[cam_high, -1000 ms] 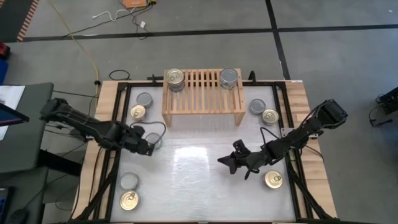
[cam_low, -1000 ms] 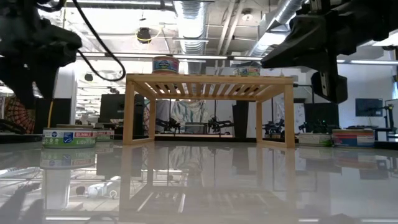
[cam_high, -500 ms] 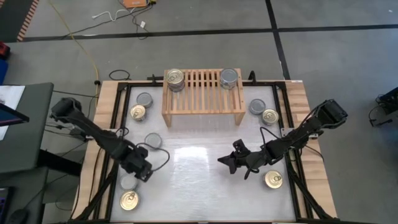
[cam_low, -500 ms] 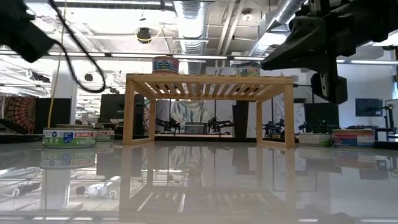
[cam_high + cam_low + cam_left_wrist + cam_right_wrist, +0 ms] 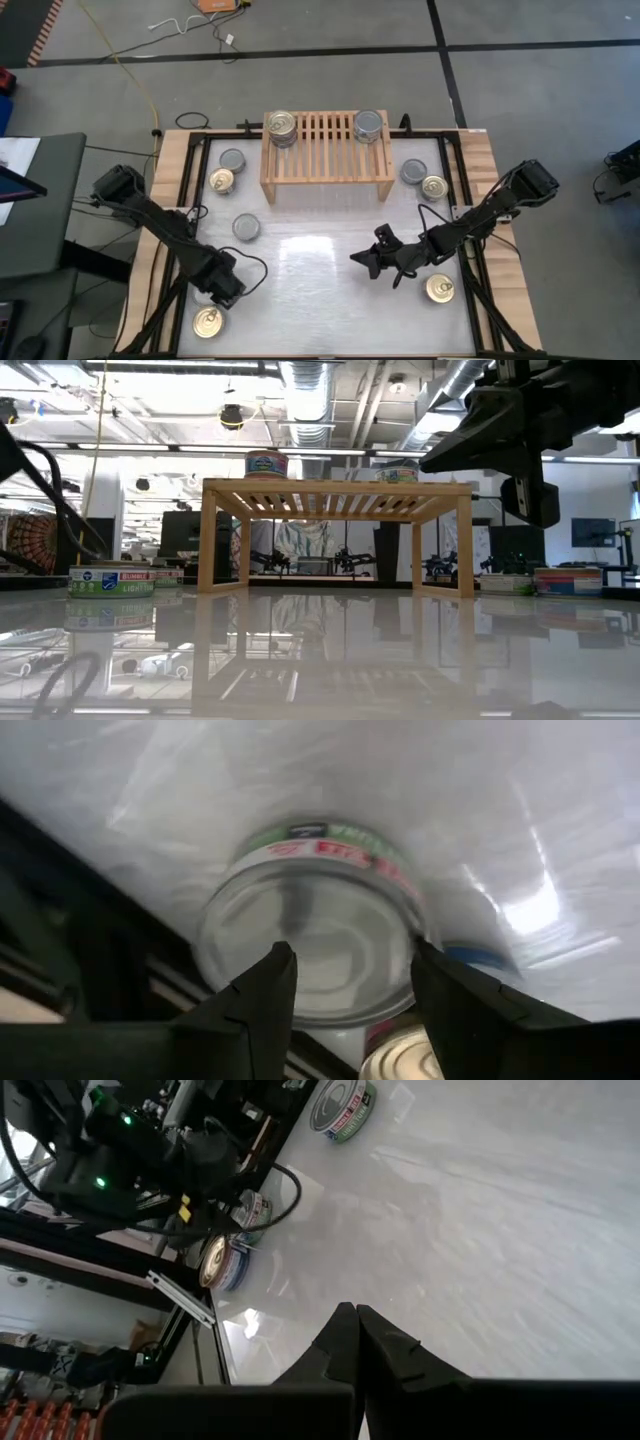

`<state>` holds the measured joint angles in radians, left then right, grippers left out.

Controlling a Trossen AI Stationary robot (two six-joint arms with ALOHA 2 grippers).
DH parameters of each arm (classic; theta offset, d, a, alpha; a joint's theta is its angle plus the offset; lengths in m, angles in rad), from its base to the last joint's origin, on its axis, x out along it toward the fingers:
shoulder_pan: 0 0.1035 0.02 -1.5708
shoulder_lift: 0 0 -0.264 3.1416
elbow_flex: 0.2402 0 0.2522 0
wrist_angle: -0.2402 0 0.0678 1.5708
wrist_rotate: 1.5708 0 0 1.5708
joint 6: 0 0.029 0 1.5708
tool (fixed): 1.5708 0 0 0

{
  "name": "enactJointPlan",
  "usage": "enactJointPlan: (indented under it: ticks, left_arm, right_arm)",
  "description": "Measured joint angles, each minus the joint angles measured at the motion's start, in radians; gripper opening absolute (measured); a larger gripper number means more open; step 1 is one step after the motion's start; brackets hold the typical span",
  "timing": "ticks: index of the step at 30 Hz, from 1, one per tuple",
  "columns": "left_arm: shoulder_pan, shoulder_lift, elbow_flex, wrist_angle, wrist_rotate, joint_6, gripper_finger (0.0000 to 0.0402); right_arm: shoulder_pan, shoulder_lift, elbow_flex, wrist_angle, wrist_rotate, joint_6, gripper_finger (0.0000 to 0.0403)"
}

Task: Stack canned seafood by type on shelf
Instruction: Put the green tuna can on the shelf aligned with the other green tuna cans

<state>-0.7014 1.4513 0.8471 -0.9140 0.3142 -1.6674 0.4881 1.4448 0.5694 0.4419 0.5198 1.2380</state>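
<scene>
The left pincer (image 5: 225, 289) is positioned over the near-left area of the tabletop (image 5: 320, 280), directly above a silver-topped can (image 5: 310, 945). In the left wrist view its two fingers (image 5: 262, 1000) stand apart above that can's top, the left one over the lid and the right one by its right rim; whether they touch the can wall cannot be determined, so the pincer is reported as part open above the can and not yet clamped on it. A gold-topped can (image 5: 208, 322) lies just beside this position, nearer the front edge.

The right pincer (image 5: 362, 259) hangs above the centre-right of the tabletop with its fingers (image 5: 345, 1342) pressed together and nothing between them.

The shelf (image 5: 326, 160) stands at the far middle of the tabletop. On its slatted top, a stack of gold-topped cans (image 5: 281, 128) occupies the left end and a silver-topped stack (image 5: 368, 126) occupies the right end.

Loose cans on the tabletop:
- Left of the shelf: one silver can (image 5: 232, 160) and one gold can (image 5: 221, 180), close together.
- In front of the shelf's left leg: one silver can (image 5: 246, 227).
- Right of the shelf: one silver can (image 5: 413, 171) touching or nearly touching one gold can (image 5: 434, 187).
- Near-right area: one gold can (image 5: 439, 289), close to the right arm.
</scene>
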Motion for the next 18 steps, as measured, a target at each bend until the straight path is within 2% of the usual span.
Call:
enactJointPlan:
  ticks: [4, 8, 13, 18]
  left_arm:
    - [0.036, 0.052, 0.004, 0.076, 0.007, 0.078, 0.0190]
    - [0.095, 0.081, 0.020, 0.137, -0.032, 0.162, 0.0190]
    - [0.189, 0.086, 0.069, 0.174, -0.167, 0.299, 0.0190]
    - [0.290, 0.092, 0.140, 0.228, -0.331, 0.518, 0.0190]
  right_arm:
    - [0.000, 0.000, 0.000, 0.000, 0.000, 0.002, 0.0025]
    - [0.000, 0.000, 0.000, 0.000, 0.000, 0.002, 0.0025]
    - [0.000, 0.000, 0.000, 0.000, 0.000, 0.000, 0.0025]
    - [0.000, 0.000, 0.000, -0.001, 0.000, -0.014, 0.0025]
